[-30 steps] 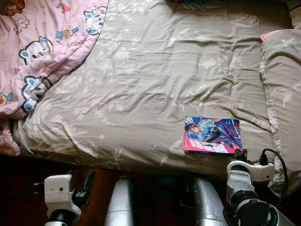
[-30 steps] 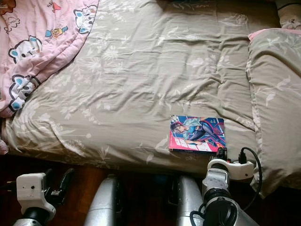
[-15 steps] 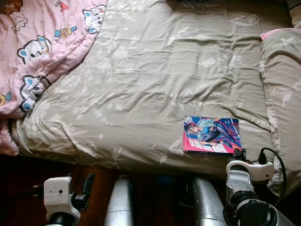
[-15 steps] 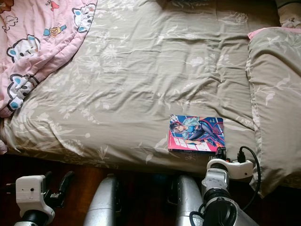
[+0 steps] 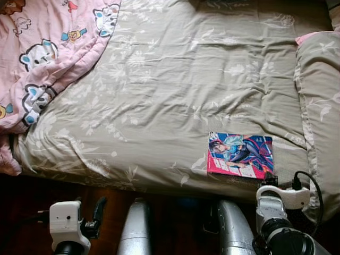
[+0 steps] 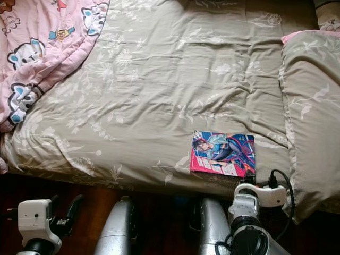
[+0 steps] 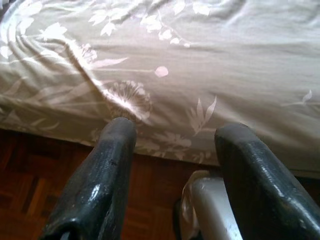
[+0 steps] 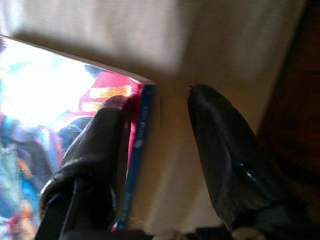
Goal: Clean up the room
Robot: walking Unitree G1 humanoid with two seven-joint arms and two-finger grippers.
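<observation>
— Glossy cover on the book [image 5: 240,155], bright pink and blue. Lying flat on the grey-green bedspread [image 5: 175,90], close to its near edge, just beside the pillow [image 5: 320,111]. Well apart from the pink quilt [image 5: 42,48] at the bedspread's far left corner.

— Right gripper [image 8: 155,150]?

— Parted, straddling the book's near corner: one finger over the cover, the other on bare bedspread. Nothing clamped yet; contact with the cover cannot be told.

— Left gripper [image 7: 175,170]?

— Parted, empty, held low off the bedspread's front edge above dark wood floor [image 7: 30,165].

— Handling, as judged?

— Thin, light, fairly stiff across the spine, likely to bow if taken by a loose page edge. Slick cover, so liable to slip from a shallow pinch. Soft bedding underneath, likely to give under a finger.

— Hold point?

— Near corner by the blue spine, one finger above, one worked beneath, well onto the board.
</observation>
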